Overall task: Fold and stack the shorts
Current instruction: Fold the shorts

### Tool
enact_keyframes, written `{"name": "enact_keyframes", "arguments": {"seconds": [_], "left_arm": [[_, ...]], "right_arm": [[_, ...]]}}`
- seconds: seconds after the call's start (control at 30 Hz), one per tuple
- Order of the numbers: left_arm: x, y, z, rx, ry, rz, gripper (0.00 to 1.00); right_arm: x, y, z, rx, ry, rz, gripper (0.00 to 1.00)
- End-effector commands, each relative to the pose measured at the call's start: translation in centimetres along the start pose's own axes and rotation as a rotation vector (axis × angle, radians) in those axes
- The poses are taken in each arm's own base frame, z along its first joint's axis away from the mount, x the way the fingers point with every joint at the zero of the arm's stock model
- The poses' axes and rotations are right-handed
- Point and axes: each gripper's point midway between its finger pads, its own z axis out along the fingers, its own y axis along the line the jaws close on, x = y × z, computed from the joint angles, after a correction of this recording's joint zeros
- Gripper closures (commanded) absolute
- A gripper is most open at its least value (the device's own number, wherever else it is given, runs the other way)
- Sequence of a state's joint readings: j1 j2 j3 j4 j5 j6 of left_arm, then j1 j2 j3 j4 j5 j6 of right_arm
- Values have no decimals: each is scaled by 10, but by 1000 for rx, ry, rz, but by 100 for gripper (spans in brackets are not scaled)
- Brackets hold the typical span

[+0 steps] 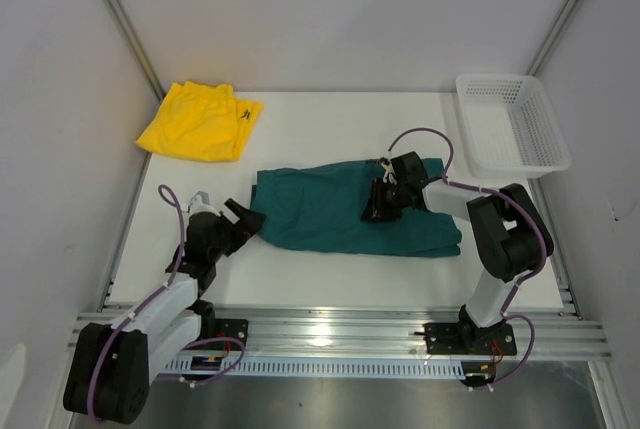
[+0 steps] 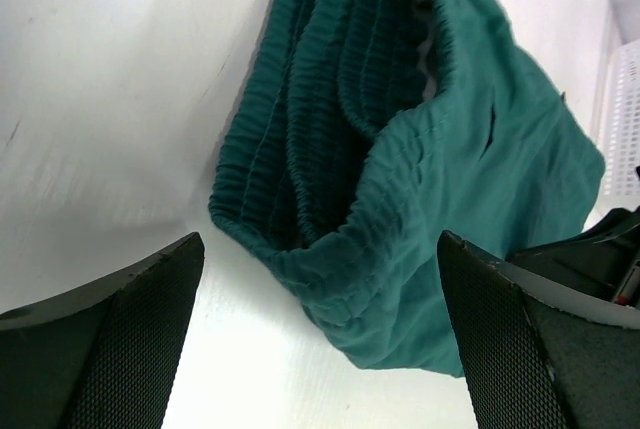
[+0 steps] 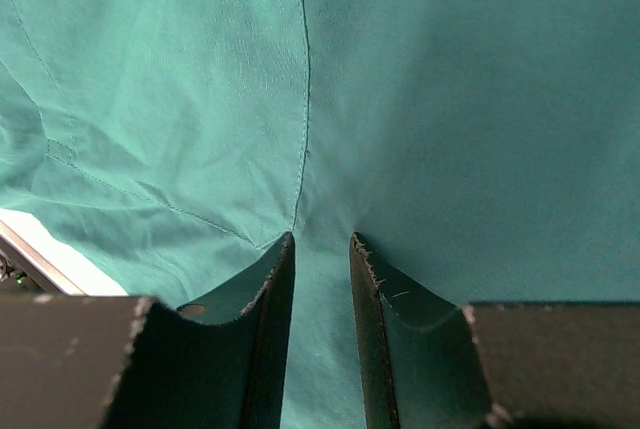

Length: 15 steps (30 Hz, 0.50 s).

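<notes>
Yellow shorts [image 1: 200, 121] lie bunched at the far-left corner, seen only from overhead. Left gripper [image 1: 243, 217] is spread wide and empty; its wrist cam shows the ribbed waistband of the teal shorts [image 1: 330, 211], which lie flat mid-table [image 1: 330, 129]. Right gripper [image 3: 322, 244] is part open over them, clear only on its own cam. Basket [image 1: 520, 129] far right.
</notes>
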<state>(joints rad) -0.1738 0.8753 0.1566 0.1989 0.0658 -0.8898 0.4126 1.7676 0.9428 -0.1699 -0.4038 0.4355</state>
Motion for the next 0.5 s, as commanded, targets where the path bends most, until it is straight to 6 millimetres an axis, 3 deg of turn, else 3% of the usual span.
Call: {"name": "enact_keyframes", "arguments": {"seconds": [0.0, 0.27, 0.43, 0.47], "left_arm": [[0, 0, 1, 16, 1, 2, 1], [-8, -5, 16, 62, -18, -54, 1], [-3, 6, 28, 45, -4, -111, 1], [-7, -1, 29, 87, -26, -110, 1]], "right_arm": [[28, -35, -1, 132, 88, 9, 68], [28, -34, 0, 130, 96, 7, 68], [30, -35, 1, 128, 99, 13, 68], [30, -35, 1, 127, 97, 11, 68]]}}
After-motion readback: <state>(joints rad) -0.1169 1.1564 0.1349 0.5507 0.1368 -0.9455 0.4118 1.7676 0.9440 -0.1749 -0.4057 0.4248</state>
